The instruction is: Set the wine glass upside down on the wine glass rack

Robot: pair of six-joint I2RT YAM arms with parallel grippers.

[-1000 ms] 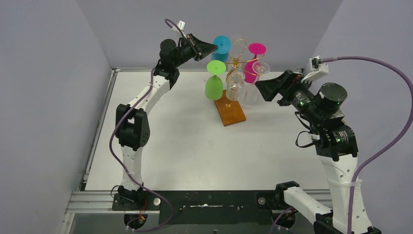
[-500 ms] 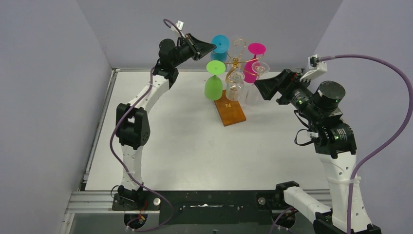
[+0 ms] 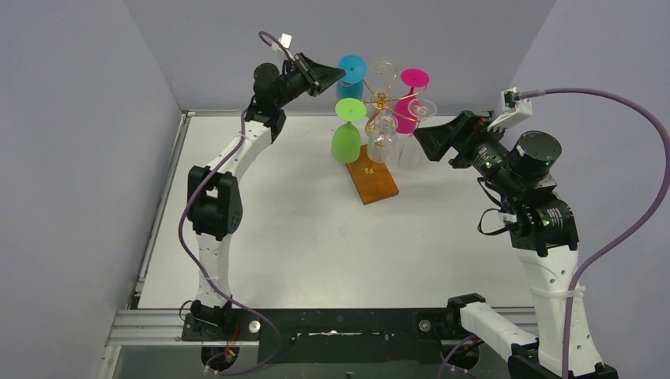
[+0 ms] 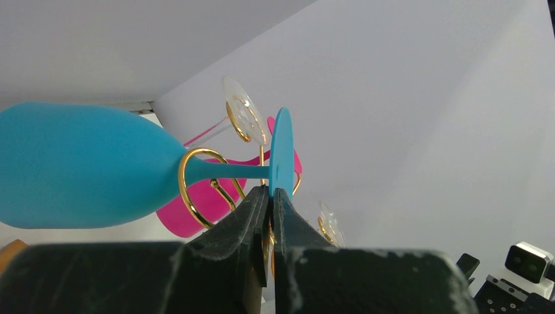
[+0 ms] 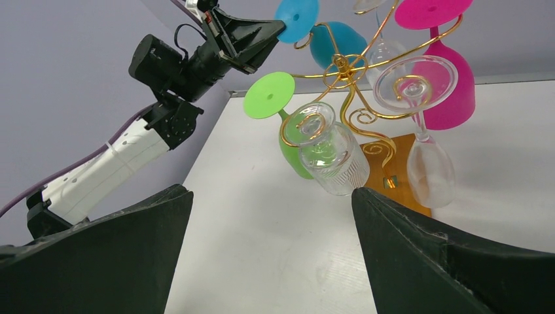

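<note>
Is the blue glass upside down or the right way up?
Upside down. The blue glass has its foot on top and its bowl hanging below, stem through a gold curl of the rack.

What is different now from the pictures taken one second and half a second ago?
The left gripper, shut on the foot of the blue glass, moved slightly left in the top view and took the glass with it. The right gripper, open, barely moved. The rack, the green glass and the pink glass stayed where they were.
</note>
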